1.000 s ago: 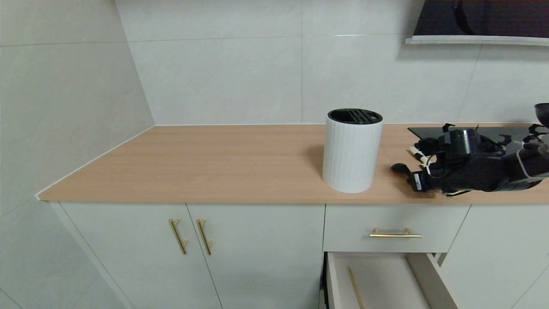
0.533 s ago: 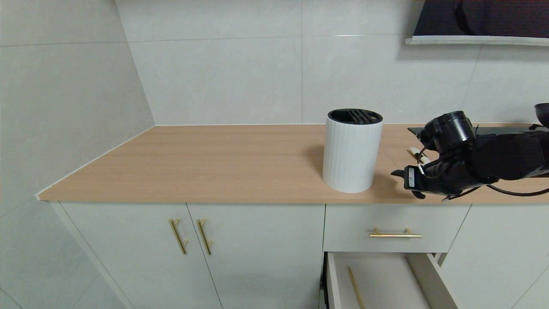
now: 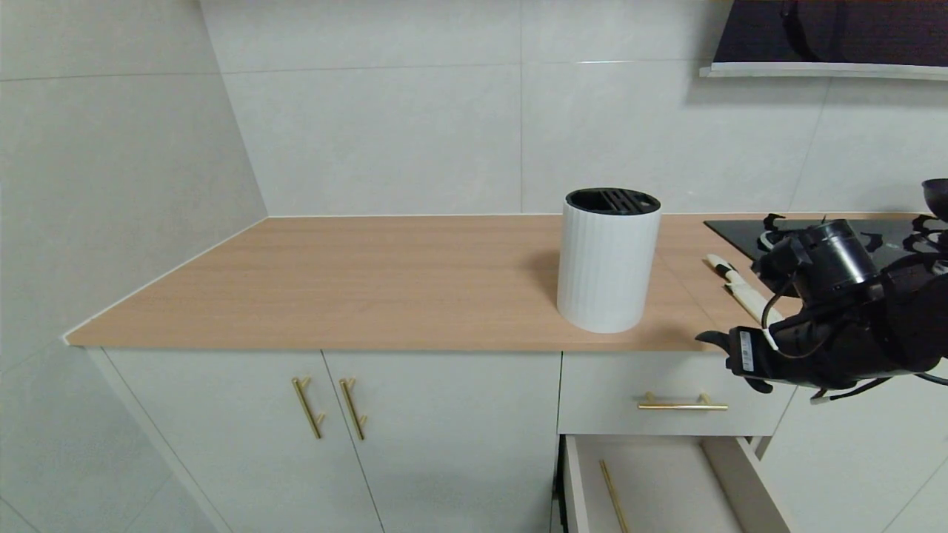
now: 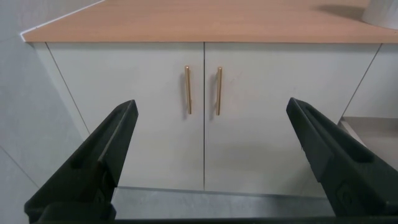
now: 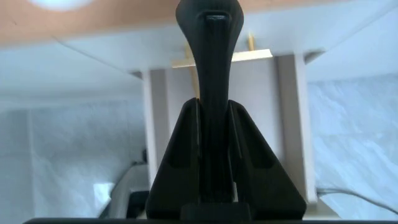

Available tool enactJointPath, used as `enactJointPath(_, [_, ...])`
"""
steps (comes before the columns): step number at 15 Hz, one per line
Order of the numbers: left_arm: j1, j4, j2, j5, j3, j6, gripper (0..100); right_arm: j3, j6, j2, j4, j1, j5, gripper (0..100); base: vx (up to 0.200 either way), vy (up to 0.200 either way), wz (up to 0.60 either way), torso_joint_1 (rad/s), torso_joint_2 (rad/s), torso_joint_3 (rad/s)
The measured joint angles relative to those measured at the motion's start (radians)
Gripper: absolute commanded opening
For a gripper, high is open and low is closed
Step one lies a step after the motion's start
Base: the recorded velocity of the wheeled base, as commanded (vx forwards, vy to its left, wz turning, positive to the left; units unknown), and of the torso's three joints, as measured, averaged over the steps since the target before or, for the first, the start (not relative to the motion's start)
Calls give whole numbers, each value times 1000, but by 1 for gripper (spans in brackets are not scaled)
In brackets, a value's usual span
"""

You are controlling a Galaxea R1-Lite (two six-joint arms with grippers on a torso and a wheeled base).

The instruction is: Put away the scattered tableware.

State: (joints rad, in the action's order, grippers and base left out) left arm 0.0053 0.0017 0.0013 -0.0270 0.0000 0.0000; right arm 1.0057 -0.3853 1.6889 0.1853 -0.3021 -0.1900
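Right end effector (image 5: 213, 109): my fingers are pressed together on a black utensil (image 5: 208, 31), pinching its shaft from both sides.
Right end effector, place: in the head view it hangs at the right end of the worktop (image 3: 385, 281), just off the front edge. It is level with the closed drawer front (image 3: 592, 392) and above the open drawer (image 3: 722, 463).
Black utensil: the task's thing is in my right grasp, off the worktop, and its rounded end sticks out past my fingertips. I cannot tell what kind of utensil it is.
Left end effector (image 4: 210, 106): my fingers are spread wide with nothing between them. It is held low and faces the two cabinet doors (image 4: 155, 118) under the left stretch of the worktop.
White holder (image 3: 607, 266): a ribbed cylinder with a black slotted top. It stands upright on the worktop near the front edge, to the left of my right arm and apart from it.
White-handled utensil (image 3: 729, 280): it lies flat on the worktop between the white holder and the black cooktop (image 3: 740, 228), touching neither. My right arm hides its near end.
Open drawer: it is pulled out beneath the closed one, and a thin gold stick (image 3: 613, 487) lies inside near its left wall.
Closed drawer front: it carries a level gold handle (image 3: 681, 404).
Cabinet doors: they are shut, with two upright gold handles side by side at the seam.
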Motion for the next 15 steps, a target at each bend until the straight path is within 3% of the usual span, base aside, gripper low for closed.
enactJointPath(8, [0, 0, 0, 0, 0, 0, 100, -53, 2, -9, -1, -5, 0, 0, 0, 0, 0, 0, 0, 0])
enactJointPath(15, [0, 0, 0, 0, 0, 0, 100, -56, 2, 35, -1, -1, 0, 0, 0, 0, 0, -168, 408, 242])
